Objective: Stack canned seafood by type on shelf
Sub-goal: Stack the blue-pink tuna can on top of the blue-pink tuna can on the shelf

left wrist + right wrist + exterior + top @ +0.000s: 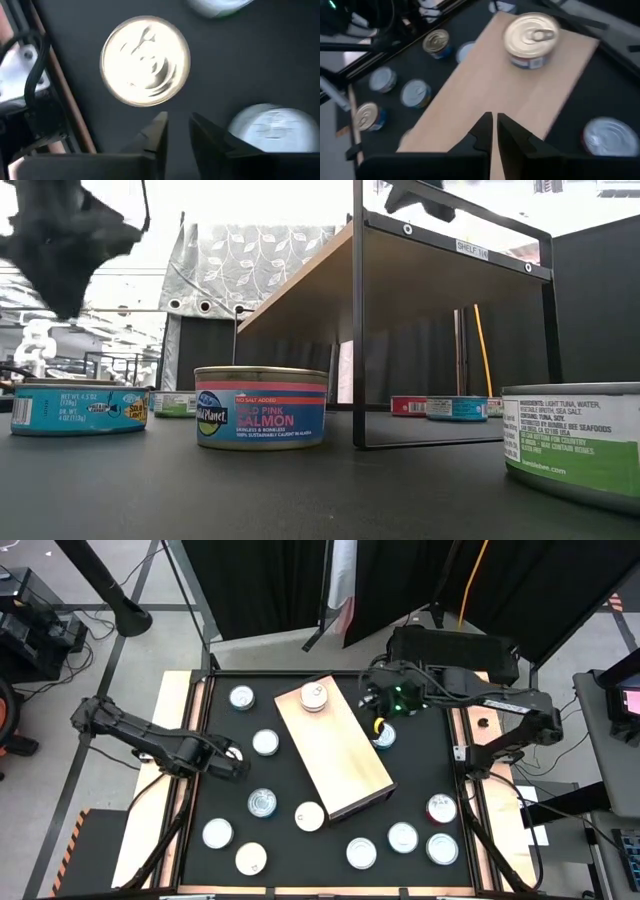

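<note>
The shelf [335, 755] is a pale wood board on a black frame, mid-table, with one tin [530, 34] standing on its far end. Several more tins of canned seafood stand on the black tabletop around it, among them a salmon tin [261, 407]. My left gripper [177, 131] points down over the table's left side. Its fingers are a narrow gap apart with nothing between them, just short of a silvery tin [145, 61]. My right gripper [494, 122] is shut and empty above the shelf's right edge, slanting down.
A tin [610, 136] stands on the tabletop right of the shelf, below my right gripper. Another tin [272, 127] stands close beside my left fingers. A row of tins [403, 837] lines the near edge. The shelf's black legs [358, 330] stand on the table.
</note>
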Tool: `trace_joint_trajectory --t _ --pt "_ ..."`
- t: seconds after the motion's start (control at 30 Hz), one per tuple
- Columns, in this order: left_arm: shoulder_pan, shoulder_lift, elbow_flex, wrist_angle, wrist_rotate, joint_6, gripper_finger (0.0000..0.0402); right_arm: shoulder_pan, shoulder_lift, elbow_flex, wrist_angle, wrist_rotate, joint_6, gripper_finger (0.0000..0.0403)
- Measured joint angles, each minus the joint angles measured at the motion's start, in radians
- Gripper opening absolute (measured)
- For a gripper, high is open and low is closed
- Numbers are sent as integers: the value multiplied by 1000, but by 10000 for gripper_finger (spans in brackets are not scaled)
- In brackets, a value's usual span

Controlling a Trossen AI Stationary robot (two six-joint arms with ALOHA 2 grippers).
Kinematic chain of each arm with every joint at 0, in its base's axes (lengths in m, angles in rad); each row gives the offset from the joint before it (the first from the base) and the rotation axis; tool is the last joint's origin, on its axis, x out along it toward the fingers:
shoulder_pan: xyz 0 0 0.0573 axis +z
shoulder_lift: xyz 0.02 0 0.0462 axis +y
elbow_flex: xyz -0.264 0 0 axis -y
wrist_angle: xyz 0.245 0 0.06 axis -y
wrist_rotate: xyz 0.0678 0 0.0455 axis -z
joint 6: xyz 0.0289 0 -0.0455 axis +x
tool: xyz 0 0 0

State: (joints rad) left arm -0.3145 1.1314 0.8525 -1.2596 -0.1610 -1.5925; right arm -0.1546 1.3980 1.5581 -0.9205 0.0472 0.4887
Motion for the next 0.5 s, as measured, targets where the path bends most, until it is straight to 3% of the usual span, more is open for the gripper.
trace_joint_trajectory --t 0.17,0.5 --pt "0 1 -97 89 20 -2 8 50 -13 0 -41 41 66 17" --pt "0 30 -181 152 0 -43 4 105 -13 0 -40 34 95 18"
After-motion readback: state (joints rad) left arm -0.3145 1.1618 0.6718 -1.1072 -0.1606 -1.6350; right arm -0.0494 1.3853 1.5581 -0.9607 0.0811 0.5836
